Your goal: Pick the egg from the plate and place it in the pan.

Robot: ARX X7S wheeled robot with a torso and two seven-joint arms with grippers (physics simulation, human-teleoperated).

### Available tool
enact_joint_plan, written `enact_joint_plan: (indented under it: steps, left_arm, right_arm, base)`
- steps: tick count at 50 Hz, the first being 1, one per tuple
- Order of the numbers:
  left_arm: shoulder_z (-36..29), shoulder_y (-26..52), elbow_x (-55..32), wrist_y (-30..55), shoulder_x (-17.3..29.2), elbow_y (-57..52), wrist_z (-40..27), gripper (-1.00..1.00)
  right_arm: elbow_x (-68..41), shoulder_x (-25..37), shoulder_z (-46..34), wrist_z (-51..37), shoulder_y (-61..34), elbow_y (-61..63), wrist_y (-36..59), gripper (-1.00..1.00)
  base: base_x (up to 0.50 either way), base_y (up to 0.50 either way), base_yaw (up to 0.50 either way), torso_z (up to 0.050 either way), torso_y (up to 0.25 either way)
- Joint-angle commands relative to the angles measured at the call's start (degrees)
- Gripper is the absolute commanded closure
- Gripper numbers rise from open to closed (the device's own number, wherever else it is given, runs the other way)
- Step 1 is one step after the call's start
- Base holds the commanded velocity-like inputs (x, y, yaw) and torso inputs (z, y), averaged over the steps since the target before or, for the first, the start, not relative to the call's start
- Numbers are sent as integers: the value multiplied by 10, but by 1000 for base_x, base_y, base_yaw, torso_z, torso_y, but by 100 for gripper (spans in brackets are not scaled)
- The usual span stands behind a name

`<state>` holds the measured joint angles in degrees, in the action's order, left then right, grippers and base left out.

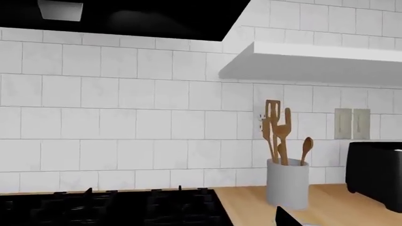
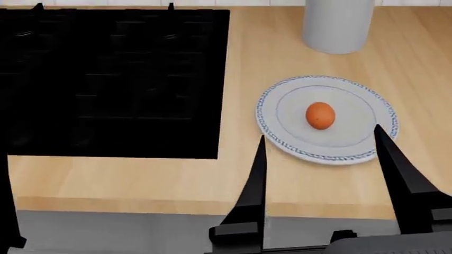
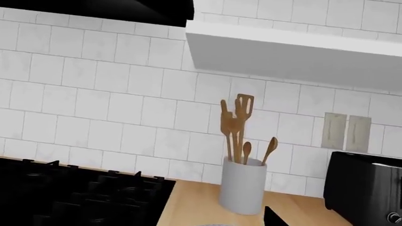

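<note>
The orange-brown egg (image 2: 320,115) lies in the middle of the white plate with a blue patterned rim (image 2: 282,140) on the wooden counter. My right gripper (image 2: 320,132) is open, with its two dark fingers spread on either side of the plate's near edge and the egg just beyond them. One fingertip (image 3: 273,217) shows in the right wrist view. Of my left gripper only a dark finger (image 2: 7,206) shows at the head view's left edge, and a tip (image 1: 284,217) in the left wrist view. The black pan cannot be made out against the black stovetop (image 2: 113,79).
A grey utensil cylinder (image 2: 337,24) with wooden spoons (image 3: 237,127) stands behind the plate by the tiled wall. A black toaster (image 3: 367,188) sits further right. The counter's front edge (image 2: 211,203) runs just below the plate.
</note>
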<state>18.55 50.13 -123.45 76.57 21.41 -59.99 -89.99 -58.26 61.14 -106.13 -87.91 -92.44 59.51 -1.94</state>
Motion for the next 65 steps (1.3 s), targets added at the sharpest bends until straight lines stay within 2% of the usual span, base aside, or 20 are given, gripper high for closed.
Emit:
enact_joint_plan:
  steps: [1, 11, 33, 38, 40, 46, 50, 52, 54, 56, 60, 61, 65]
  left_arm:
    - [0, 0, 0, -1, 1, 0, 0, -100]
    - [-1, 1, 0, -2, 3, 0, 0, -100]
    - [5, -4, -1, 2, 2, 0, 0, -100]
    - [7, -14, -2, 14, -18, 0, 0, -100]
    - [10, -14, -3, 19, -19, 0, 0, -100]
    - [27, -26, -10, 35, -34, 0, 0, -100]
    - [29, -29, -9, 37, -37, 0, 0, -100]
    - [28, -30, -8, 38, -39, 0, 0, -100]
    - [27, -30, -7, 39, -40, 0, 0, -100]
    - [24, -29, -3, 39, -41, 0, 0, -100]
    - [21, -27, -1, 36, -40, 0, 0, -100]
    - [22, -28, -1, 36, -41, 0, 0, -100]
    - [26, -32, -2, 44, -48, 0, 0, -100]
  right_arm:
    - [3, 2, -5, -2, -4, 1, -3, -100]
    - [1, 2, -9, -8, -12, 1, 2, -100]
    - [-11, -8, -10, -6, -11, -4, 5, -100]
    - [-12, -4, -12, -1, -20, 1, -3, -100]
    - [-59, -5, -14, -12, -39, -5, 18, -100]
    - [-145, 29, -8, 48, -65, -29, 1, -100]
    - [-173, 33, -7, 72, -77, -32, 6, -100]
    - [-221, 35, -4, 89, -97, -45, 13, -100]
    - [-253, 45, 5, 125, -100, -57, -14, -100]
    - [-318, 41, 5, 133, -128, -77, 14, -100]
    - [-373, 44, 11, 169, -158, -100, 39, -100]
    - [-421, 40, 7, 177, -174, -109, 67, -100]
    - [-459, 42, 12, 198, -213, -123, 114, -100]
  base:
    - [406, -254, 0, 0, 0]
    - [400, -217, 0, 0, 0]
    - [396, -12, 0, 0, 1]
    - [52, 0, 0, 0, 0]
    - [0, 0, 0, 0, 0]
    - [0, 0, 0, 0, 0]
    - [0, 0, 0, 0, 0]
    - [0, 0, 0, 0, 0]
    - [0, 0, 0, 0, 0]
    - [0, 0, 0, 0, 0]
    - [0, 0, 0, 0, 0]
    - [0, 0, 0, 0, 0]
    - [0, 0, 0, 0, 0]
